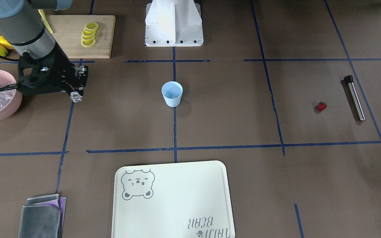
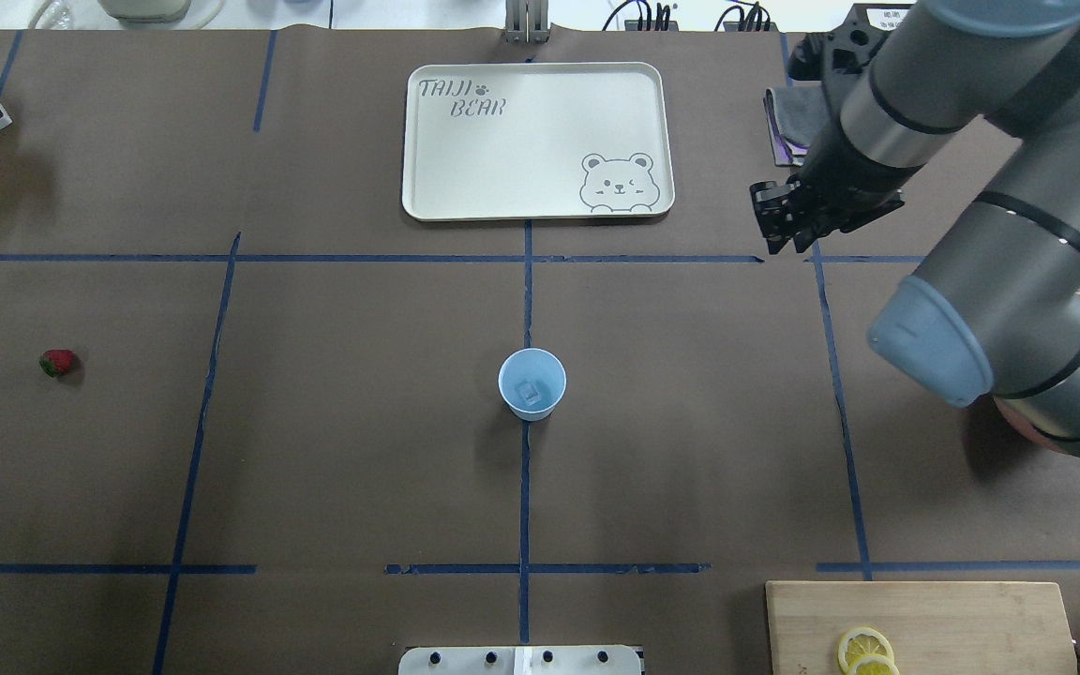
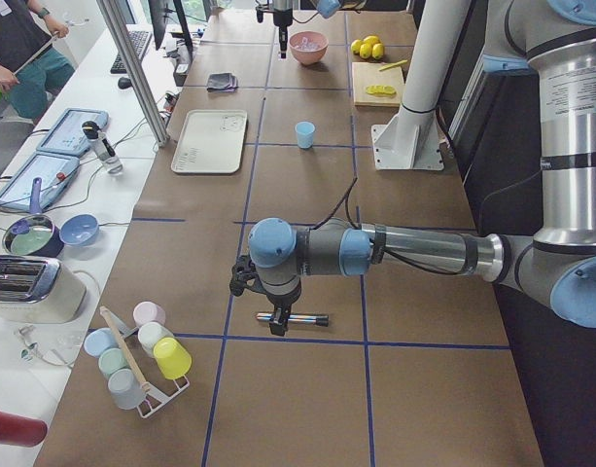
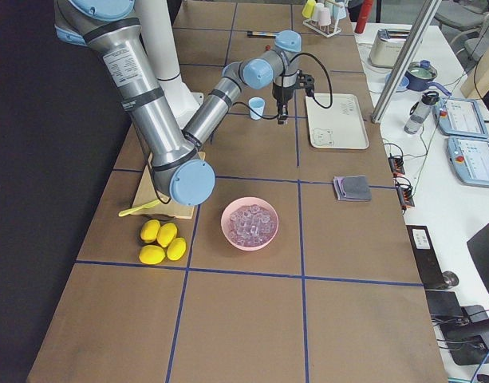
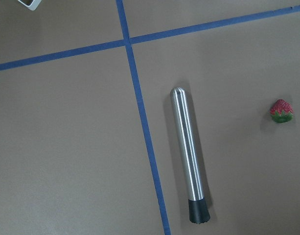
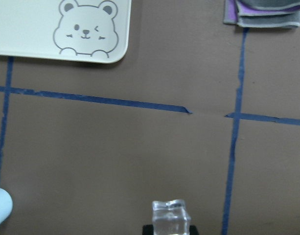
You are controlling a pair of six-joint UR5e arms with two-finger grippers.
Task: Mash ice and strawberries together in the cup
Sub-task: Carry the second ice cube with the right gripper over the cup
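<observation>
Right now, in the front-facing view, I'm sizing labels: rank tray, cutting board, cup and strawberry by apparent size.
Largest to smallest: tray (cropped at the bottom); cutting board; cup; strawberry. The tray lies nearest the camera, but the gaps are wide enough to rank.

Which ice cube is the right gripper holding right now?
The lone cube pinched in the right gripper, over bare table between the pink bowl and the cup. A second cube lies inside the cup; the other cubes fill the bowl.
</observation>
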